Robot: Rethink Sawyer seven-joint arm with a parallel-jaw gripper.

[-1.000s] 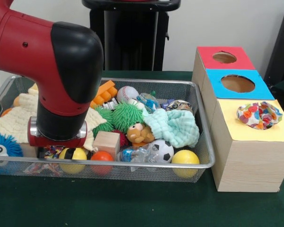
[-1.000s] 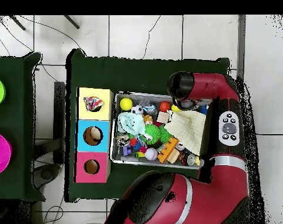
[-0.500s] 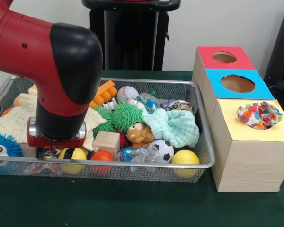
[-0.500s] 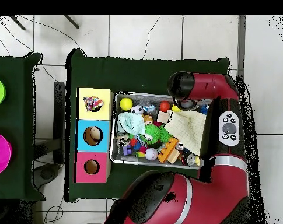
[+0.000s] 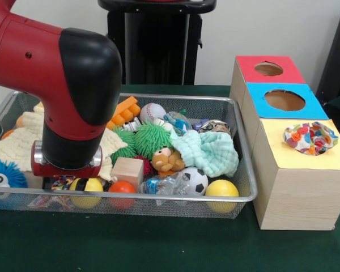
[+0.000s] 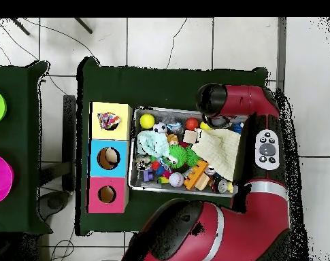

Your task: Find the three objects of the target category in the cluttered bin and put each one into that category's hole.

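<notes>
The wire mesh bin (image 5: 242, 148) holds a heap of toys; it also shows in the overhead view (image 6: 132, 158). One floral cloth piece (image 5: 310, 137) lies bunched over the hole in the yellow-topped box (image 5: 300, 158), hiding the hole; it shows in the overhead view too (image 6: 108, 121). My arm reaches down into the bin's front left corner. My gripper (image 5: 64, 179) is under the red and black wrist and mostly hidden. A small multicoloured patch (image 5: 61, 182) shows right under it; I cannot tell what it is. No other floral piece shows clearly.
A pale-yellow waffle cloth (image 5: 17, 144) lies at the bin's left and a mint-green waffle cloth (image 5: 209, 152) at its right. Balls, a wooden block (image 5: 127, 170) and green spiky toys (image 5: 150, 139) fill the middle. Blue-topped (image 5: 283, 101) and red-topped (image 5: 269, 69) boxes stand behind the yellow one.
The arm has barely shifted over the bin's front left corner. The floral cloth on the yellow box and the toys have not moved.
</notes>
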